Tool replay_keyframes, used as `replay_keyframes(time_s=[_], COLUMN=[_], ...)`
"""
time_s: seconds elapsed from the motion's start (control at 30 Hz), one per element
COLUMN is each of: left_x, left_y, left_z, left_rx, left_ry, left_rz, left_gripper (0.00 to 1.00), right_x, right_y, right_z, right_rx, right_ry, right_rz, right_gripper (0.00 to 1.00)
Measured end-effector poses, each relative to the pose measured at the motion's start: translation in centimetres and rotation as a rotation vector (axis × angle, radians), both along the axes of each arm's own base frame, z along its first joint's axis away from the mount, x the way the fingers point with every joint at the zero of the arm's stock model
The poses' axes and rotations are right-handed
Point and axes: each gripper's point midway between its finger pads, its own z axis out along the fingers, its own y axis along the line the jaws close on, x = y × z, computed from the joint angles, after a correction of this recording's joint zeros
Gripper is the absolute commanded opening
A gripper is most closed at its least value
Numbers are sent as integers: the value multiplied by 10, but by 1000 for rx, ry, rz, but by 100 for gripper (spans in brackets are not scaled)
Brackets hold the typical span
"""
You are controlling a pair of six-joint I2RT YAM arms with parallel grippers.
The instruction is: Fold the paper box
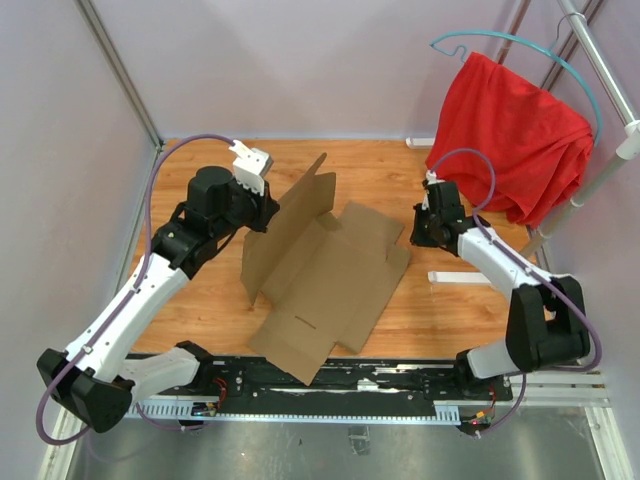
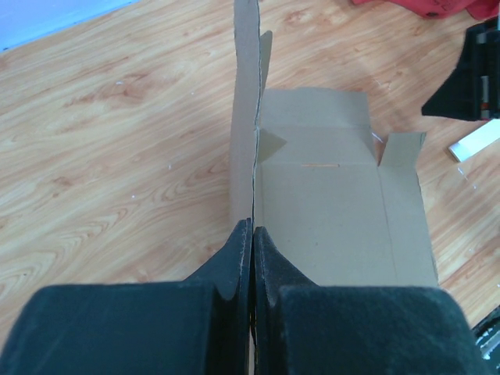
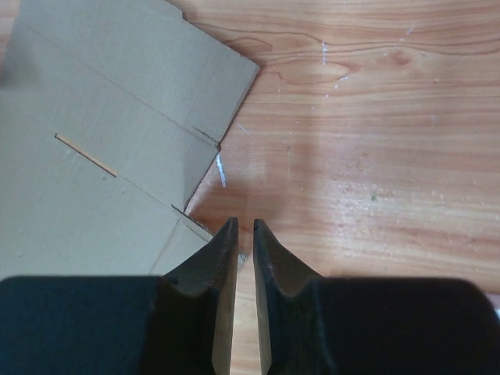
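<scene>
the paper box [image 1: 325, 275] is a thin flat sheet of cardboard, so i judge it light, stiff across its panels, and ready to hinge along its pressed creases. its matte face should give fair friction, though an edge pinched too hard could dent or tear at the cuts. being far wider than either claw, it is best taken by an edge or a flap, close to a crease. the other claw could then press the neighbouring panel down so the sheet does not slide on the worktop [image 1: 215, 310]. the left claw [image 2: 252, 233] is clenched on the near end of one long side flap [image 2: 244, 117], which stands upright straight ahead of it, edge-on in the wrist view. the rest of the sheet lies flat ahead and to the right of that claw. the right claw [image 3: 242, 228] has its jaws only narrowly apart with bare wood showing between them, grasping nothing. the sheet's nearest corner lies just beside it on the left of its own view, and the panels spread ahead and to that side. the sheet is plain brown and unprinted, cut with small end flaps, notches and a thin slot [image 3: 86, 154], with straight crease lines dividing the panels.
</scene>
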Motion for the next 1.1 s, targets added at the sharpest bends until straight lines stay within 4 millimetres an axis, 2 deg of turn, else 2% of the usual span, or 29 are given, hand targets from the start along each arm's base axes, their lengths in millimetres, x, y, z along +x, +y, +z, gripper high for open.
replay_keyframes(time_s=[0.13,0.3,0.43,0.67,0.77,0.9,1.1], left_x=[-2,-3,-4,-8,-9,-11,-13], left_y=[-1,-3,-4,-5,-5,-6,-7], left_z=[3,6,6,5,6,4,2], left_rx=[-9,-18,-21,-28,-32,-36,-40], left_ry=[-7,-15,-16,-18,-19,-18,-19], left_rz=[-11,-22,-28,-41,-46,-57,-65], left_gripper=[0,0,0,0,0,0,0], right_x=[5,-2,-18,-56,-65,-69,-64], right_y=[4,13,23,61,71,75,86], right_z=[-19,-38,-46,-55,-60,-77,-78], right_rx=[-9,20,37,34,24,14,18], right_ry=[56,119,135,160,171,215,186], right_rz=[20,66,115,264,302,308,322], right_gripper=[13,11,11,11,11,11,11])
